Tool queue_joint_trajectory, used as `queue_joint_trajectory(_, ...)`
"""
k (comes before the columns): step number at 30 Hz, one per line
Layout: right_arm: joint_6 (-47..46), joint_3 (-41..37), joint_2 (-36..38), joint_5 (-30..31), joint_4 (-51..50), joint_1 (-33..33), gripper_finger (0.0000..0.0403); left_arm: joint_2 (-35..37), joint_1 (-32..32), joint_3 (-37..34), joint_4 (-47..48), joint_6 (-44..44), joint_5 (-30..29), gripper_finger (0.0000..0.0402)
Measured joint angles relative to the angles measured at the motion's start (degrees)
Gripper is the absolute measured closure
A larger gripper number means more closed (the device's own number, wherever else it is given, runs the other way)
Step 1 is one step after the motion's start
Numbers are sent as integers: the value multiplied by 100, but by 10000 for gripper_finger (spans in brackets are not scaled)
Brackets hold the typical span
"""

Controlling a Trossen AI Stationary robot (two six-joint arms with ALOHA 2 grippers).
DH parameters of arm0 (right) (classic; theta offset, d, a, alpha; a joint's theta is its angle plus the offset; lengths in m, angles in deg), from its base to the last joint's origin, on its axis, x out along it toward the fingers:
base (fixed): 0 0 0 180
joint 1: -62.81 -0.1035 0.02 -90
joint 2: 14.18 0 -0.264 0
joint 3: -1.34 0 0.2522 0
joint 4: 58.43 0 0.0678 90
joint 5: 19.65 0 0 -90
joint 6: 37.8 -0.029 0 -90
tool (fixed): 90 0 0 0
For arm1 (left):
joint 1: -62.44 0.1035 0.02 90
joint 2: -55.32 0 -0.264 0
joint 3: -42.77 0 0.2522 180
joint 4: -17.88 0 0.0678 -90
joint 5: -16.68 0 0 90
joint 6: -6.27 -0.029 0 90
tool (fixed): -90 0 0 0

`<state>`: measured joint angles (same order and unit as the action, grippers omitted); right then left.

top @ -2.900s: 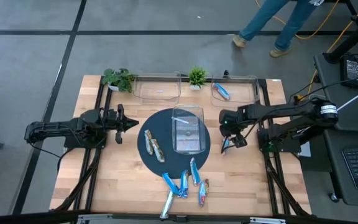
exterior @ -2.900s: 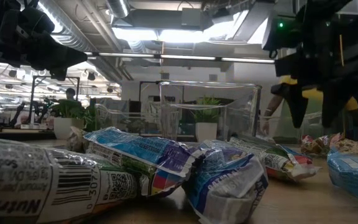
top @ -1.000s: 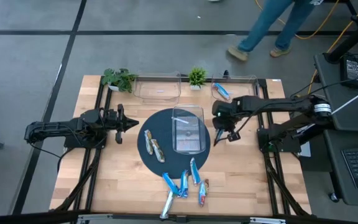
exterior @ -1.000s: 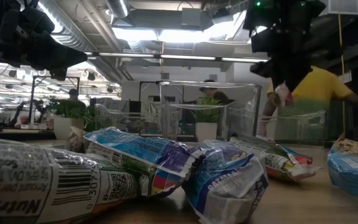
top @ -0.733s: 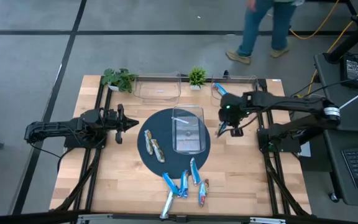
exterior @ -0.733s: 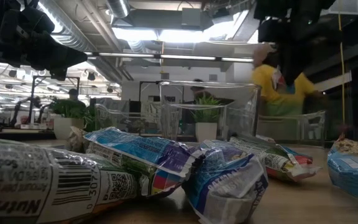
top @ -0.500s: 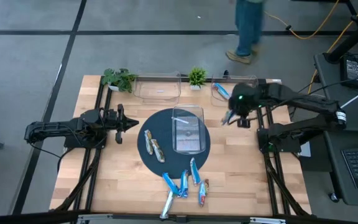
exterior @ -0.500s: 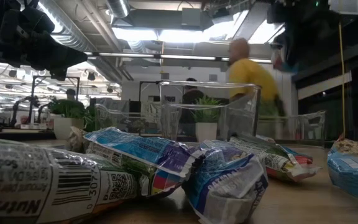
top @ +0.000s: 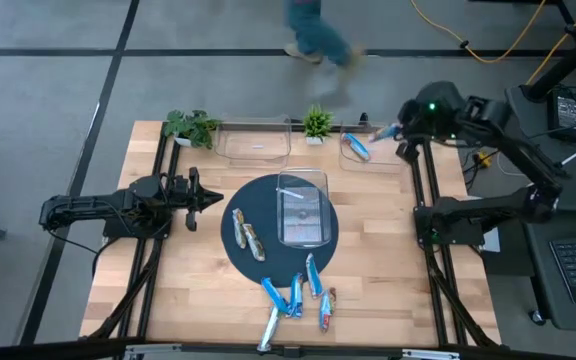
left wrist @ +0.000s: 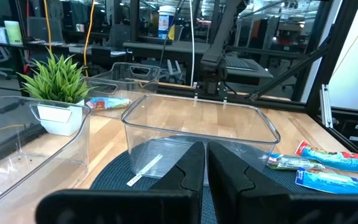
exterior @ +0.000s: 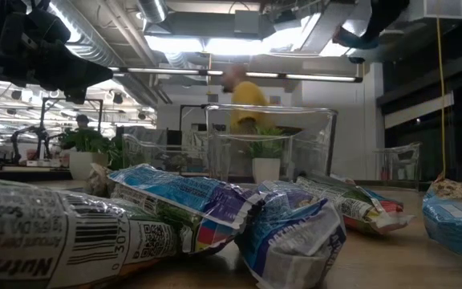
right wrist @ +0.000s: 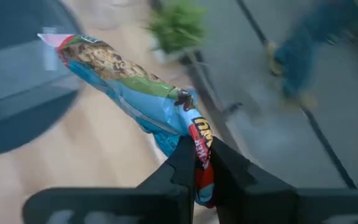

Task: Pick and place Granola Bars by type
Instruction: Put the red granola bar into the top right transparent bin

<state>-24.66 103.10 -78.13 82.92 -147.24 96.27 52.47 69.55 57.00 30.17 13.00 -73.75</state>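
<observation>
Aloft, right pincer (right wrist: 199,163) clamping bar (right wrist: 129,87)

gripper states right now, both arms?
Left gripper: shut, empty, parked at table's left side.
Right gripper: shut on a blue granola bar, above the far-right bin.

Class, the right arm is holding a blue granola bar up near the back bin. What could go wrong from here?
1. The right pincer pinches the blue bar only at one end, so the bar may swing or slip free.
2. In the high view the right pincer hangs at the edge of the back right bin, so a release could drop the bar outside it.
3. A person walks close behind the table.
</observation>
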Motion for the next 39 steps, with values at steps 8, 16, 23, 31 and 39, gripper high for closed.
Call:
queue_joint_trajectory(8, 564, -109, -513, 135, 153, 1498, 363, 0, 0, 0, 1, 0, 0, 391)
queue_joint_trajectory(16, 700, -109, -1100, -355, 392, 2266, 363, -2, 2, 0, 0, 0, 0, 391)
queue_joint_trajectory(23, 704, -111, -1694, -783, 611, 2678, 364, -2, 1, 0, 1, 0, 0, 389)
queue_joint_trajectory(31, 648, -113, -2053, -835, 628, 2763, 364, 0, 1, 0, 0, 0, 0, 389)
queue_joint_trajectory(39, 503, -146, -2177, -1094, 901, 2762, 364, 0, 0, 0, 0, 0, 0, 391)
